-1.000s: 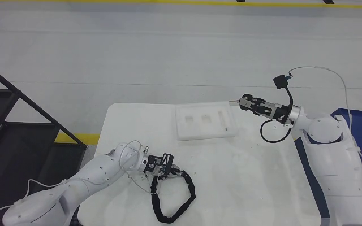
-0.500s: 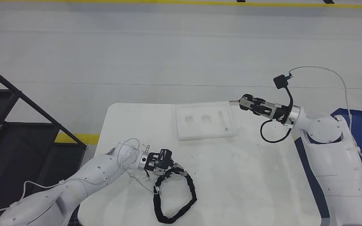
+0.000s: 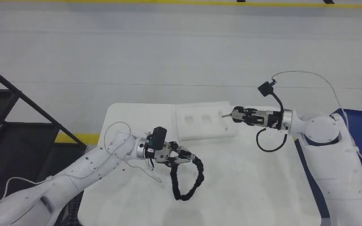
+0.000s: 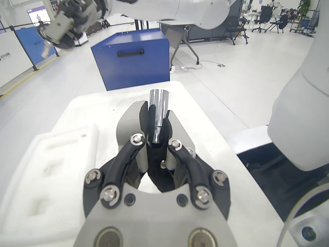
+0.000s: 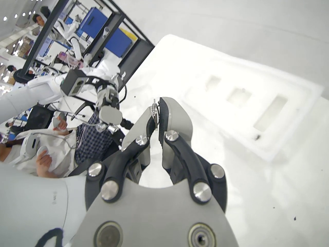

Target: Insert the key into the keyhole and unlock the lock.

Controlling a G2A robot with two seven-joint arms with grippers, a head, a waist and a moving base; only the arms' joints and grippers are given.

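Left gripper (image 4: 156, 114) has its jaws closed narrow on the lock (image 4: 158, 104). The chrome barrel sits right between the two pads, lower half pinched, upper half poking out past the fingertips. The barrel's long axis runs pretty much in line with the fingers, free end pointing away from the wrist and across toward the other arm. Its black cable (image 3: 189, 182) comes out behind the jaws and curls into a loop over the table (image 3: 254, 181); can't tell if the loop actually rests on it. Right gripper (image 5: 155, 113) is nearly closed on the key (image 5: 154, 109). It's a thin sliver clamped at the very tips, edge-on in the wrist view, so I can't make out much of its shape. From the top view the blade sticks out past the fingertips along the gripper's line, aimed back toward the left arm, and it hangs over the near end of the white foam tray (image 3: 186, 133). The two grippers face each other but are well apart, with the tray's corner between them.
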